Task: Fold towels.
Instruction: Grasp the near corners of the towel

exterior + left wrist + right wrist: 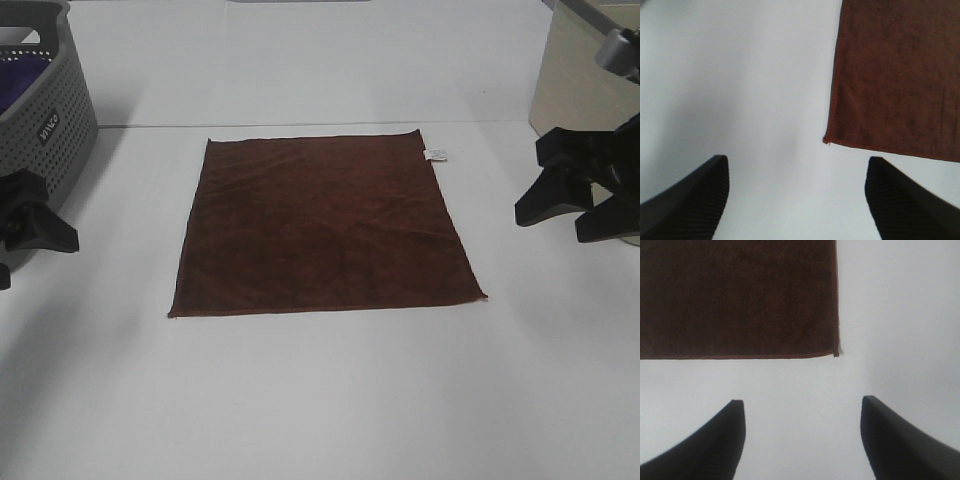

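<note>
We log towel (325,225) spread flat mid-table (320,400), white tag (436,154) at far right corner, left gripper (796,165) and right gripper (802,401) flanking it, jaws apart, empty.

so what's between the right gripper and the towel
Nothing: only bare white table lies between the right gripper and the towel, clearest in the right wrist view.

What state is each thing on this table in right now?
Towel: spread flat on the table, not yet folded.
Left gripper: open, empty.
Right gripper: open, empty.
Basket: upright, purple cloth inside.
</note>
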`<control>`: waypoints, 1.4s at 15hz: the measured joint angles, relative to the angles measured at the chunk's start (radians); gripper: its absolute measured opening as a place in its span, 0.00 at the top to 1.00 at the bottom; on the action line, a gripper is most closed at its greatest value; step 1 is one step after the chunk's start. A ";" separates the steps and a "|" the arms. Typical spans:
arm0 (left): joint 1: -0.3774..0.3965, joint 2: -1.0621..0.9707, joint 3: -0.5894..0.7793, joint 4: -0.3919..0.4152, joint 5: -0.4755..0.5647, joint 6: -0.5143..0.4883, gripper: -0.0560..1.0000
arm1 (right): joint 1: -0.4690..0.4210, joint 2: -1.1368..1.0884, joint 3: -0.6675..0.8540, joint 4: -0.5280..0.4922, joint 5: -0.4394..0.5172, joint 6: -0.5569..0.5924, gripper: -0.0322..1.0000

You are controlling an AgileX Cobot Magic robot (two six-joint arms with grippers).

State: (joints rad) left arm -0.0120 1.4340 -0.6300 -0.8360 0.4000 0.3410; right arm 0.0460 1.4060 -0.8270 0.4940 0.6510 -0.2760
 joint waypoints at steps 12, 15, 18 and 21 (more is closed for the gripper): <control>0.000 0.533 -0.354 -0.252 0.239 0.240 0.27 | -0.139 0.585 -0.360 0.301 0.315 -0.355 0.20; 0.000 0.606 -0.388 -0.373 0.260 0.361 0.27 | -0.139 0.616 -0.361 0.325 0.271 -0.393 0.19; -0.010 0.658 -0.413 -0.411 0.275 0.401 0.27 | -0.139 0.634 -0.363 0.333 0.192 -0.394 0.19; -0.069 0.700 -0.461 -0.448 0.287 0.418 0.27 | -0.139 0.688 -0.375 0.343 0.182 -0.405 0.20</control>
State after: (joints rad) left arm -0.0810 2.1340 -1.0910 -1.2840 0.6870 0.7590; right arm -0.0930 2.0940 -1.2020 0.8370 0.8330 -0.6810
